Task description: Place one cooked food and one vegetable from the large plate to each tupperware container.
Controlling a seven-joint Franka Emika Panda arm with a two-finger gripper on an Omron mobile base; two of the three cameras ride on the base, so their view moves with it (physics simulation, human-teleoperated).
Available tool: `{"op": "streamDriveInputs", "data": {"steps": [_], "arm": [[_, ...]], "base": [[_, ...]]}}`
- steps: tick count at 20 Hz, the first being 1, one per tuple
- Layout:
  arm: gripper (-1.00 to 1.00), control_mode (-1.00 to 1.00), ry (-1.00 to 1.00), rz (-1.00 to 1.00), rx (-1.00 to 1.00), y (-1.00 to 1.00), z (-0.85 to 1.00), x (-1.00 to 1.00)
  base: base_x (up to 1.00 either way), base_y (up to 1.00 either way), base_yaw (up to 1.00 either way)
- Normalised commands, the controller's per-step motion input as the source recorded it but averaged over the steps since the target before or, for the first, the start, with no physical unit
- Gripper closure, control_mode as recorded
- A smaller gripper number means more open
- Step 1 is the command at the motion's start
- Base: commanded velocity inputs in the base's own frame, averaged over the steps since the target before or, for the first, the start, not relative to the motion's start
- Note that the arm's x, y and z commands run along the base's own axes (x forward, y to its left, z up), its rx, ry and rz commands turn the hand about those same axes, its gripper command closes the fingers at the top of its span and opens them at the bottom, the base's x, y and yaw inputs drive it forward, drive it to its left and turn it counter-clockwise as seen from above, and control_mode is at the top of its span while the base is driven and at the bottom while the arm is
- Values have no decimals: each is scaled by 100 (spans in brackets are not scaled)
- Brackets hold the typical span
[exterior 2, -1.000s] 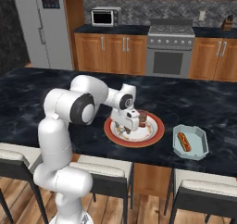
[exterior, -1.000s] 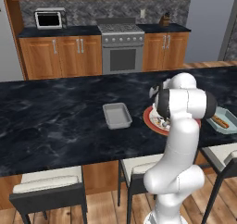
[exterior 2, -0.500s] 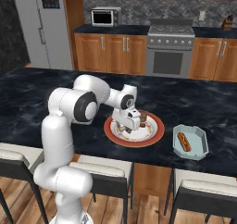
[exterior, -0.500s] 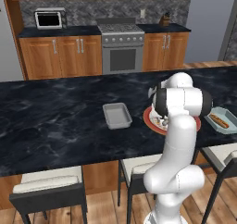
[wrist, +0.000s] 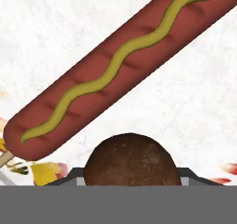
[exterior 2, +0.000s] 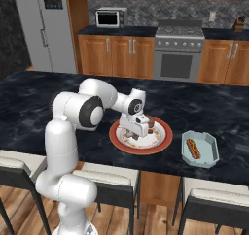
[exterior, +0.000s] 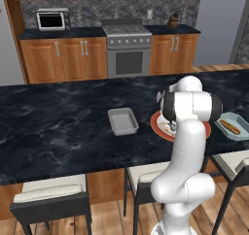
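Note:
The large plate (exterior 2: 164, 141) with its red-orange rim lies on the dark counter, and its edge (exterior: 155, 125) shows beside my arm. My gripper (exterior 2: 138, 135) reaches down onto it. In the hand view the gripper (wrist: 131, 177) has its dark tips against both sides of a brown round piece of food (wrist: 131, 160). Just beyond lies a sausage on a stick with a mustard squiggle (wrist: 115, 70) on the plate's white centre (wrist: 46, 33). The grey tupperware container (exterior: 122, 121) sits empty to the plate's left. The pale blue one (exterior 2: 200, 149) on the right holds a hot dog (exterior 2: 193, 148).
The dark marble island (exterior: 58, 127) runs across both base views. Stools (exterior: 48, 196) (exterior 2: 108, 184) stand along its near edge. Wooden cabinets, a stove (exterior: 127, 52) and a microwave (exterior: 50, 20) line the far wall.
The jaws have come in from wide open onto the brown round food. The hand has sunk slightly toward the plate; the rest of the arm has barely moved.

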Motion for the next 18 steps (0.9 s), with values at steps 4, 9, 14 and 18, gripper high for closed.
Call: {"op": "streamDriveInputs", "data": {"steps": [4, 9, 14, 18], "arm": [[100, -100, 4, -1, -3, -2, 34, -74], [100, -100, 0, 0, -3, -44, 67, -77], [100, -100, 0, 0, 0, -92, 24, -17], [100, -100, -2, -2, 0, -94, 13, -4]], "base": [[0, 0, 0], [0, 0, 0], [0, 0, 0], [0, 0, 0]]}}
